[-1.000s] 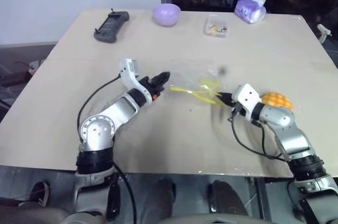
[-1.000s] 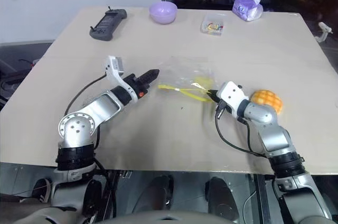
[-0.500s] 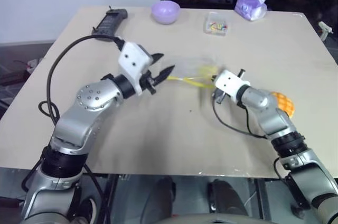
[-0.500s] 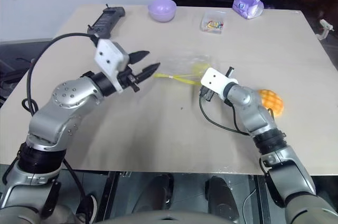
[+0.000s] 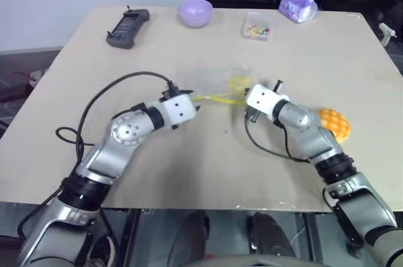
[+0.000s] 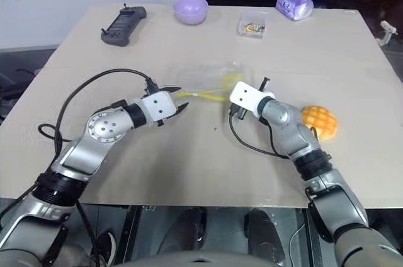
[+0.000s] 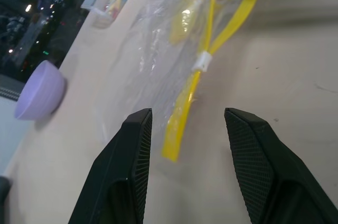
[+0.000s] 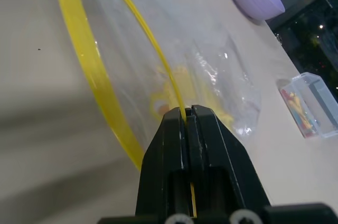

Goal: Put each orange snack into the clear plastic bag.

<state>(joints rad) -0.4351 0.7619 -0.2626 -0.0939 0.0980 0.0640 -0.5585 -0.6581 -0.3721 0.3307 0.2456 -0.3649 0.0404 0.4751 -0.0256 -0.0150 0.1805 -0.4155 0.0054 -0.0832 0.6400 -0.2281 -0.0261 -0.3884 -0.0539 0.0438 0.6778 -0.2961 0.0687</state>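
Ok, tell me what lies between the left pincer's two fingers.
In the left wrist view, the open left pincer frames the clear plastic bag's yellow strip end, untouched.

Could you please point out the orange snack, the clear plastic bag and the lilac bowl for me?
orange snack (image 6: 319, 121), right eye view, middle of its gridded top.
clear plastic bag (image 7: 153, 44), left wrist view, crinkled clear film.
lilac bowl (image 5: 194, 12), left eye view, its outer side.
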